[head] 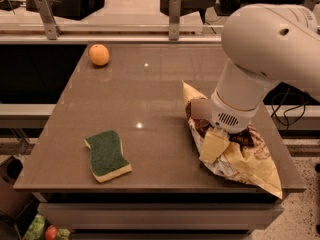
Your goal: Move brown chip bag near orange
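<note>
The brown chip bag (247, 161) lies crinkled at the table's right front, with pale yellow edges and a dark brown panel. One corner hangs past the front right edge. My gripper (216, 145) hangs from the big white arm and is down on the bag's middle, pressing into it. The wrist hides part of the brown panel. The orange (99, 54) sits at the far left corner of the table, well away from the bag and the gripper.
A green-and-yellow sponge (106, 155) lies at the front left of the brown table (150, 94). A rail with metal posts (174, 15) runs behind the table. Small red and green items (50, 232) lie on the floor at the lower left.
</note>
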`<state>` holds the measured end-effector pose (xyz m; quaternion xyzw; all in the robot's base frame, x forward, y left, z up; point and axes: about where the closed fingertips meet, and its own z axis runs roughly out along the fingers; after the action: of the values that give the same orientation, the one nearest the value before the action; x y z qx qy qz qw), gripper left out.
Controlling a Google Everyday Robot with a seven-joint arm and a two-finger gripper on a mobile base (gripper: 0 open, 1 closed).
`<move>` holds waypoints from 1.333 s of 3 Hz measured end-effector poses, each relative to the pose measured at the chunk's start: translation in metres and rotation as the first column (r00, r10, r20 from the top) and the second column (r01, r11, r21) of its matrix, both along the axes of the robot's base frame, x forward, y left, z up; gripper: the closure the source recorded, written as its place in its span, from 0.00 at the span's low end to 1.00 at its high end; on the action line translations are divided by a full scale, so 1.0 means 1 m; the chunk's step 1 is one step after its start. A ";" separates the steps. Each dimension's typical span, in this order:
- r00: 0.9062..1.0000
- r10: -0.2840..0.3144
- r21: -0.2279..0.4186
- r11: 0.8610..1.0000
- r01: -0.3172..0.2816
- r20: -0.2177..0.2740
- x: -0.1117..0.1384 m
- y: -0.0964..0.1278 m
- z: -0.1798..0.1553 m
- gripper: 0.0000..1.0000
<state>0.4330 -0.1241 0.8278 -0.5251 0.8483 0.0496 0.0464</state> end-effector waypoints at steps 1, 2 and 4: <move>1.000 0.000 0.000 1.000 0.000 0.000 0.000 0.000 0.001 0.88; 1.000 0.000 0.000 1.000 0.000 0.000 0.000 0.000 0.004 1.00; 0.998 0.006 -0.020 1.000 -0.005 0.057 0.015 -0.005 0.026 1.00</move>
<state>0.4477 -0.1294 0.8536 -0.5292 0.8455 0.0263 0.0654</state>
